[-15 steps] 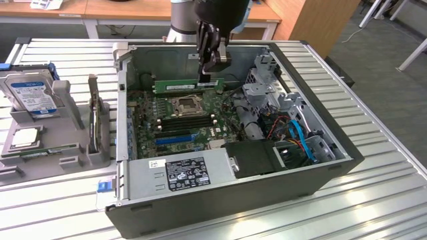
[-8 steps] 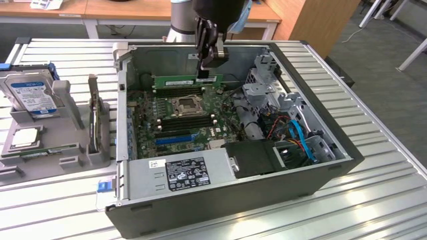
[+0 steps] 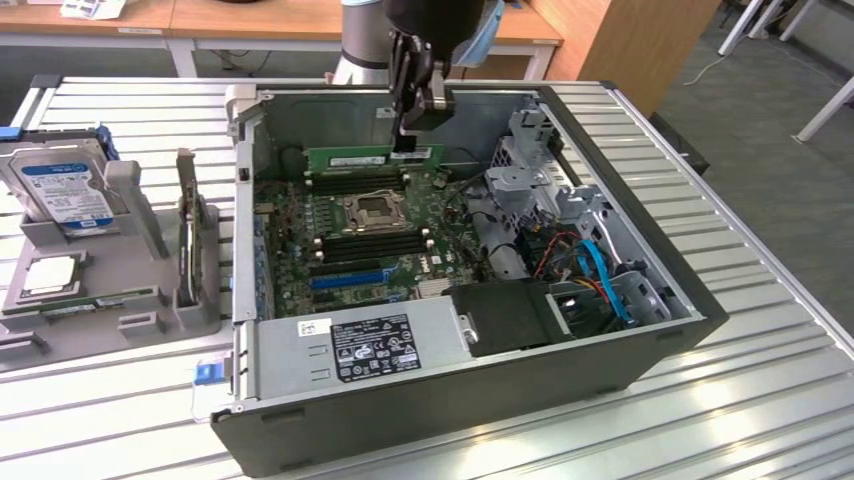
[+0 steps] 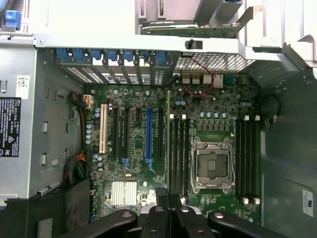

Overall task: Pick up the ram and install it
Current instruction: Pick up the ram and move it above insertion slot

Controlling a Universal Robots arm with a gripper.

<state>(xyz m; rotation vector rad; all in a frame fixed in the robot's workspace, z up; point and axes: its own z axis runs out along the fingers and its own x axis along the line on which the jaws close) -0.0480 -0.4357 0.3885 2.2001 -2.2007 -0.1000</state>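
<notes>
Nearest the wrist camera, my hand (image 4: 168, 210) is clamped on the ram (image 4: 168, 144), held edge-on beside the memory slots (image 4: 181, 148). If it is slightly skewed, I judge it could jam on a slot's latches under pressure. The exterior view adds its height: it hangs above the board at twelve o'clock of the CPU socket (image 3: 370, 210).
</notes>
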